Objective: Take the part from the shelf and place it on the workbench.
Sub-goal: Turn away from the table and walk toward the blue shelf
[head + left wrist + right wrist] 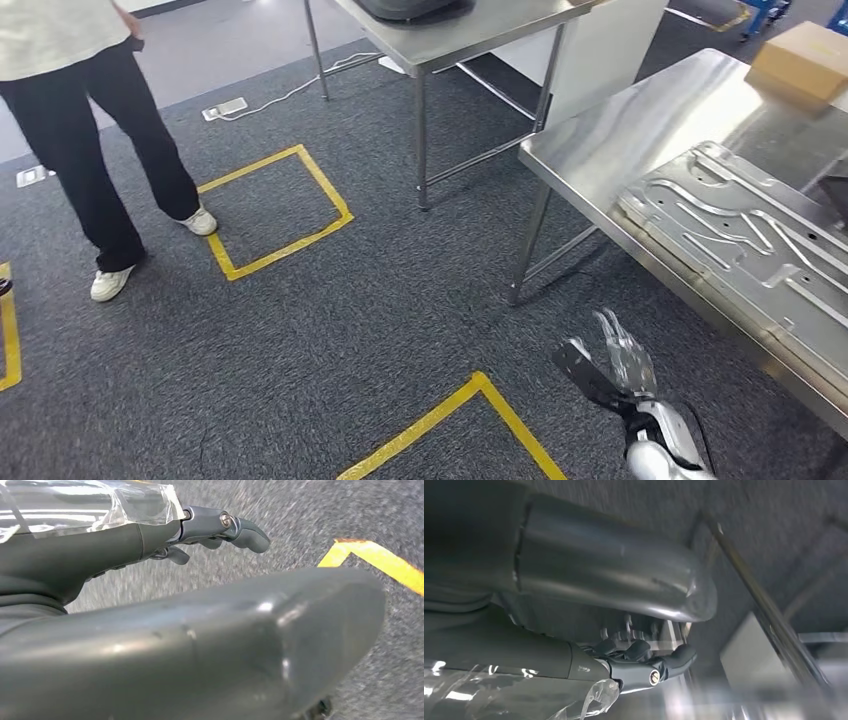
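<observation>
The part (pixel 745 250), a pressed grey metal panel with raised ribs, lies flat on the steel workbench (pixel 640 125) at the right. My right hand (pixel 615 360) hangs low beside the workbench's front edge, below the part and apart from it. Its fingers are spread and it holds nothing. In the right wrist view the right hand (pixel 614 580) is over grey carpet and steel table legs, with nothing in it. In the left wrist view my left hand (pixel 200 650) hangs over the carpet with its fingers (pixel 220 527) stretched out and nothing in them.
A cardboard box (pixel 805 62) sits at the workbench's far end. A second steel table (pixel 470 25) stands behind it. A person (pixel 90 120) in dark trousers stands at the left. Yellow tape squares (pixel 275 210) mark the carpet, with one corner (pixel 480 385) near my feet.
</observation>
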Available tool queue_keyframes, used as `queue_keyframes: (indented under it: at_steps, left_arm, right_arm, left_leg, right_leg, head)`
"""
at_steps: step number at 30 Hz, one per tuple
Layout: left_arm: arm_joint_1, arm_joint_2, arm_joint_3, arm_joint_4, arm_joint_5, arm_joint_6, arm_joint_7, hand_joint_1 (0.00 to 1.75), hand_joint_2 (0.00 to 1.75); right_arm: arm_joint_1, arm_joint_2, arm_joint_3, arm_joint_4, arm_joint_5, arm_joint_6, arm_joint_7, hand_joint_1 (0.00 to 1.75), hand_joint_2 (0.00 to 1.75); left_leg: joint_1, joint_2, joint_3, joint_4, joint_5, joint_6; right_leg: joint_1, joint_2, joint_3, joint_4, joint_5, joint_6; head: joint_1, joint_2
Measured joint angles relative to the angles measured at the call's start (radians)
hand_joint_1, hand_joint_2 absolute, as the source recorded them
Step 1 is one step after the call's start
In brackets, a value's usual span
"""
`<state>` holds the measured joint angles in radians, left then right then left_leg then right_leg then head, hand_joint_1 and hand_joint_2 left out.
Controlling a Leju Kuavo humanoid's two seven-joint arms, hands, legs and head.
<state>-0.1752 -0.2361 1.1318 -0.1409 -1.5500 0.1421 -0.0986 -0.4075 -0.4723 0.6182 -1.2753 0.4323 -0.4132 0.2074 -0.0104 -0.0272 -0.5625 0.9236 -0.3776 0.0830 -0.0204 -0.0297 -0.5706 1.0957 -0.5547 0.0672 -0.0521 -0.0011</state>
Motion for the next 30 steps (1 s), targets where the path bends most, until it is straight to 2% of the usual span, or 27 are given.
queue_keyframes:
  at_steps: [1, 2, 3, 4, 6, 7, 8, 9, 11, 12, 13, 14, 15, 16, 17, 18, 19, 20, 22, 23, 24, 25, 26, 27, 29, 30]
  left_arm:
    - [0.003, 0.000, 0.005, 0.000, -0.001, 0.000, -0.001, 0.00, 0.00]
    - [0.007, 0.000, 0.009, 0.000, -0.003, 0.001, -0.001, 0.00, 0.00]
    - [0.012, 0.000, 0.013, 0.000, -0.006, 0.003, 0.000, 0.00, 0.00]
    - [0.016, 0.001, 0.016, 0.000, -0.010, 0.006, 0.001, 0.00, 0.00]
    - [0.024, 0.002, 0.022, 0.000, -0.013, 0.013, 0.002, 0.00, 0.00]
    - [0.026, 0.003, 0.026, 0.000, -0.014, 0.018, 0.002, 0.00, 0.00]
    - [0.028, 0.005, 0.031, 0.000, -0.014, 0.022, 0.001, 0.00, 0.00]
    - [0.029, 0.006, 0.036, 0.000, -0.015, 0.026, 0.002, 0.00, 0.00]
    - [0.033, 0.007, 0.041, 0.001, -0.017, 0.030, 0.003, 0.00, 0.00]
    - [0.037, 0.008, 0.044, 0.001, -0.018, 0.031, 0.004, 0.00, 0.00]
    - [0.040, 0.009, 0.047, 0.001, -0.018, 0.032, 0.005, 0.00, 0.00]
    - [0.041, 0.010, 0.050, 0.001, -0.018, 0.033, 0.006, 0.00, 0.00]
    - [0.040, 0.010, 0.054, 0.001, -0.018, 0.036, 0.008, 0.00, 0.00]
    - [0.039, 0.010, 0.058, 0.001, -0.017, 0.038, 0.011, 0.00, 0.00]
    - [0.037, 0.011, 0.062, 0.001, -0.015, 0.040, 0.015, 0.00, 0.00]
    - [0.037, 0.012, 0.067, 0.001, -0.015, 0.042, 0.020, 0.00, 0.00]
    - [0.037, 0.014, 0.070, 0.001, -0.016, 0.042, 0.025, 0.00, 0.00]
    - [0.036, 0.016, 0.073, 0.001, -0.017, 0.041, 0.029, 0.00, 0.00]
    - [0.032, 0.021, 0.076, 0.002, -0.018, 0.039, 0.031, 0.00, 0.00]
    - [0.028, 0.023, 0.076, 0.002, -0.018, 0.038, 0.031, 0.00, 0.00]
    - [0.024, 0.025, 0.076, 0.002, -0.018, 0.038, 0.030, 0.00, 0.00]
    - [0.022, 0.027, 0.076, 0.002, -0.018, 0.038, 0.029, 0.00, 0.00]
    - [0.022, 0.029, 0.075, 0.002, -0.018, 0.039, 0.029, 0.00, 0.00]
    - [0.025, 0.030, 0.075, 0.002, -0.018, 0.039, 0.029, 0.00, 0.00]
    - [0.027, 0.034, 0.075, 0.002, -0.016, 0.041, 0.027, 0.00, 0.00]
    - [0.027, 0.035, 0.075, 0.002, -0.013, 0.044, 0.023, 0.00, 0.00]
  right_arm:
    - [0.029, 0.012, -0.014, 0.051, -0.016, -0.009, -0.010, 0.00, 0.00]
    - [0.053, 0.022, -0.025, 0.092, -0.032, -0.006, 0.000, 0.00, 0.00]
    - [0.077, 0.034, -0.035, 0.131, -0.056, 0.003, 0.014, 0.00, 0.00]
    - [0.100, 0.047, -0.045, 0.172, -0.089, 0.012, 0.020, 0.00, 0.00]
    - [0.156, 0.085, -0.072, 0.283, -0.212, 0.035, -0.029, 0.00, 0.00]
    - [0.185, 0.110, -0.093, 0.353, -0.298, 0.054, -0.072, 0.00, 0.00]
    - [0.216, 0.139, -0.120, 0.428, -0.393, 0.076, -0.101, 0.00, 0.00]
    - [0.245, 0.169, -0.151, 0.503, -0.477, 0.094, -0.113, 0.00, 0.00]
    - [0.283, 0.228, -0.210, 0.623, -0.572, 0.113, -0.088, 0.00, 0.00]
    - [0.298, 0.253, -0.233, 0.670, -0.588, 0.114, -0.074, 0.00, 0.00]
    - [0.310, 0.275, -0.254, 0.712, -0.593, 0.114, -0.063, 0.00, 0.00]
    - [0.319, 0.294, -0.274, 0.750, -0.600, 0.112, -0.048, 0.00, 0.00]
    - [0.328, 0.312, -0.294, 0.786, -0.609, 0.111, -0.026, 0.00, 0.00]
    - [0.334, 0.329, -0.313, 0.818, -0.622, 0.111, 0.003, 0.00, 0.00]
    - [0.338, 0.346, -0.332, 0.848, -0.634, 0.110, 0.032, 0.00, 0.00]
    - [0.339, 0.364, -0.351, 0.875, -0.644, 0.110, 0.057, 0.00, 0.00]
    - [0.339, 0.381, -0.368, 0.899, -0.648, 0.110, 0.070, 0.00, 0.00]
    - [0.338, 0.397, -0.385, 0.921, -0.647, 0.110, 0.066, 0.00, 0.00]
    - [0.339, 0.424, -0.408, 0.953, -0.630, 0.113, 0.017, 0.00, 0.00]
    - [0.339, 0.433, -0.414, 0.965, -0.616, 0.115, -0.021, 0.00, 0.00]
    - [0.339, 0.440, -0.416, 0.974, -0.601, 0.118, -0.057, 0.00, 0.00]
    - [0.338, 0.445, -0.416, 0.981, -0.587, 0.121, -0.088, 0.00, 0.00]
    - [0.335, 0.449, -0.416, 0.985, -0.576, 0.123, -0.110, 0.00, 0.00]
    - [0.332, 0.452, -0.416, 0.988, -0.570, 0.125, -0.124, 0.00, 0.00]
    - [0.329, 0.455, -0.416, 0.998, -0.561, 0.127, -0.136, 0.00, 0.00]
    - [0.330, 0.455, -0.416, 1.005, -0.553, 0.128, -0.144, 0.00, 0.00]
  left_leg:
    - [0.000, -0.013, 0.000, 0.000, 0.001, 0.002]
    - [0.000, -0.025, 0.000, 0.001, 0.000, 0.002]
    - [0.002, -0.037, 0.001, 0.001, -0.001, 0.001]
    - [0.004, -0.048, 0.002, 0.003, -0.003, -0.002]
    - [0.011, -0.067, 0.002, 0.014, -0.013, -0.015]
    - [0.012, -0.076, 0.000, 0.025, -0.022, -0.025]
    - [0.013, -0.083, -0.003, 0.033, -0.030, -0.033]
    - [0.014, -0.091, -0.005, 0.039, -0.036, -0.040]
    - [0.018, -0.106, -0.007, 0.042, -0.039, -0.048]
    - [0.020, -0.099, -0.010, 0.049, -0.044, -0.051]
    - [0.020, -0.081, -0.020, 0.072, -0.058, -0.055]
    - [0.019, -0.054, -0.039, 0.116, -0.083, -0.059]
    - [0.018, -0.024, -0.068, 0.180, -0.116, -0.063]
    - [0.018, -0.005, -0.103, 0.253, -0.148, -0.066]
    - [0.019, 0.004, -0.133, 0.314, -0.168, -0.068]
    - [0.019, 0.009, -0.149, 0.344, -0.171, -0.068]
    - [0.020, 0.011, -0.145, 0.334, -0.156, -0.066]
    - [0.019, 0.018, -0.121, 0.284, -0.127, -0.063]
    - [0.011, 0.059, -0.049, 0.141, -0.070, -0.051]
    - [0.005, 0.078, -0.023, 0.088, -0.055, -0.046]
    - [-0.001, 0.090, -0.010, 0.060, -0.050, -0.042]
    - [-0.005, 0.087, -0.007, 0.050, -0.051, -0.040]
    - [-0.006, 0.075, -0.006, 0.048, -0.049, -0.037]
    - [-0.004, 0.064, -0.003, 0.042, -0.046, -0.033]
    - [0.000, 0.042, 0.005, 0.031, -0.037, -0.022]
    - [0.002, 0.031, 0.008, 0.028, -0.034, -0.016]
  right_leg:
    - [-0.002, 0.014, -0.037, 0.067, -0.026, 0.004]
    - [-0.004, 0.020, -0.068, 0.115, -0.037, 0.009]
    - [-0.007, 0.023, -0.084, 0.131, -0.029, 0.014]
    - [-0.011, 0.024, -0.082, 0.109, -0.004, 0.020]
    - [-0.026, 0.042, -0.034, -0.014, 0.064, 0.034]
    - [-0.030, 0.055, -0.009, -0.069, 0.086, 0.035]
    - [-0.031, 0.065, 0.008, -0.104, 0.095, 0.030]
    - [-0.029, 0.067, 0.016, -0.116, 0.094, 0.021]
    - [-0.021, 0.045, 0.021, -0.113, 0.091, -0.002]
    - [-0.020, 0.034, 0.022, -0.113, 0.091, -0.009]
    - [-0.020, 0.026, 0.023, -0.113, 0.091, -0.016]
    - [-0.019, 0.018, 0.023, -0.114, 0.091, -0.021]
    - [-0.017, 0.012, 0.023, -0.114, 0.090, -0.025]
    - [-0.016, 0.005, 0.023, -0.114, 0.089, -0.029]
    - [-0.015, -0.001, 0.024, -0.114, 0.088, -0.031]
    - [-0.014, -0.008, 0.025, -0.114, 0.086, -0.033]
    - [-0.013, -0.013, 0.028, -0.114, 0.084, -0.033]
    - [-0.012, -0.020, 0.031, -0.114, 0.082, -0.033]
    - [-0.008, -0.034, 0.040, -0.114, 0.076, -0.029]
    - [-0.006, -0.042, 0.045, -0.114, 0.072, -0.025]
    - [-0.005, -0.051, 0.049, -0.116, 0.069, -0.020]
    - [-0.004, -0.060, 0.054, -0.118, 0.066, -0.015]
    - [-0.004, -0.070, 0.060, -0.122, 0.065, -0.010]
    - [-0.006, -0.069, 0.065, -0.121, 0.060, -0.004]
    - [-0.008, -0.032, 0.053, -0.080, 0.027, 0.002]
    - [-0.009, -0.006, 0.031, -0.028, -0.005, 0.002]
  head:
    - [0.000, 0.000]
    - [0.000, 0.000]
    - [0.000, 0.000]
    - [0.000, 0.000]
    - [0.000, 0.000]
    - [0.000, 0.000]
    - [-0.001, 0.000]
    - [-0.001, 0.000]
    - [-0.002, 0.000]
    - [-0.002, 0.000]
    - [-0.003, 0.000]
    - [-0.003, 0.000]
    - [-0.004, 0.000]
    - [-0.004, 0.000]
    - [-0.004, 0.000]
    - [-0.003, 0.000]
    - [-0.003, 0.000]
    - [-0.003, 0.000]
    - [-0.003, 0.000]
    - [-0.003, 0.000]
    - [-0.003, 0.000]
    - [-0.003, 0.000]
    - [-0.003, 0.000]
    - [-0.003, 0.000]
    - [-0.002, 0.000]
    - [-0.002, 0.000]
